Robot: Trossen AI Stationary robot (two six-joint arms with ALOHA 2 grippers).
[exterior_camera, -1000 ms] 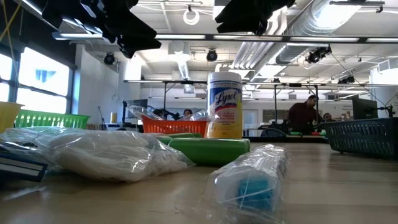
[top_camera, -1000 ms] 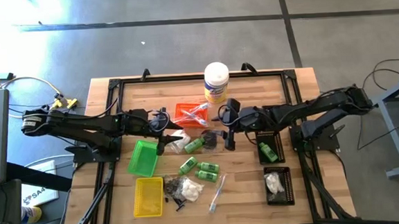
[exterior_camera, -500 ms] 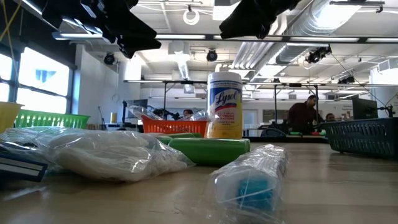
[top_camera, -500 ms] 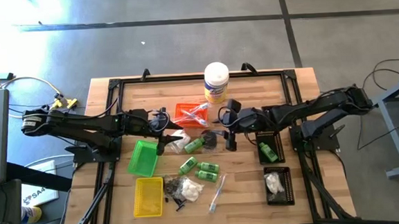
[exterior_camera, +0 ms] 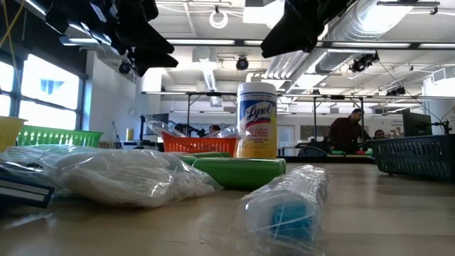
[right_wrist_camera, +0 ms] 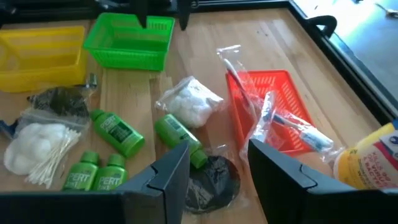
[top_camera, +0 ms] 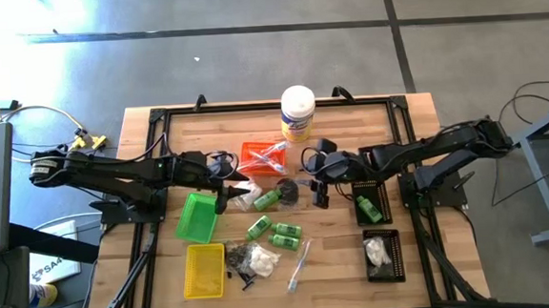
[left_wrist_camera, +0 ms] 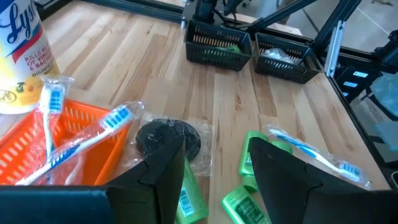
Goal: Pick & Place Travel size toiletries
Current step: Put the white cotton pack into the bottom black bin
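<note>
Green little bottles (top_camera: 275, 232) are lying near the middle of the table (top_camera: 149, 133), with one more (right_wrist_camera: 178, 136) right by the black round piece in a clear bag (right_wrist_camera: 210, 176). You are holding your right gripper (top_camera: 316, 178) high above the table, to the right of that black piece, with its fingers apart and nothing between them. Your left gripper (top_camera: 231, 187) is hanging beside the orange tray (top_camera: 256, 152), fingers apart too, holding nothing. Toothbrushes (left_wrist_camera: 87, 129) are resting in the orange tray, and one more (top_camera: 298, 265) is lying toward the table's front edge. White fluffy bits in a bag (right_wrist_camera: 188, 99) are sitting between the green tray (top_camera: 194, 217) and the orange one. One green bottle (top_camera: 365, 206) is lying in a black tray (top_camera: 377, 188) near the table's right edge.
</note>
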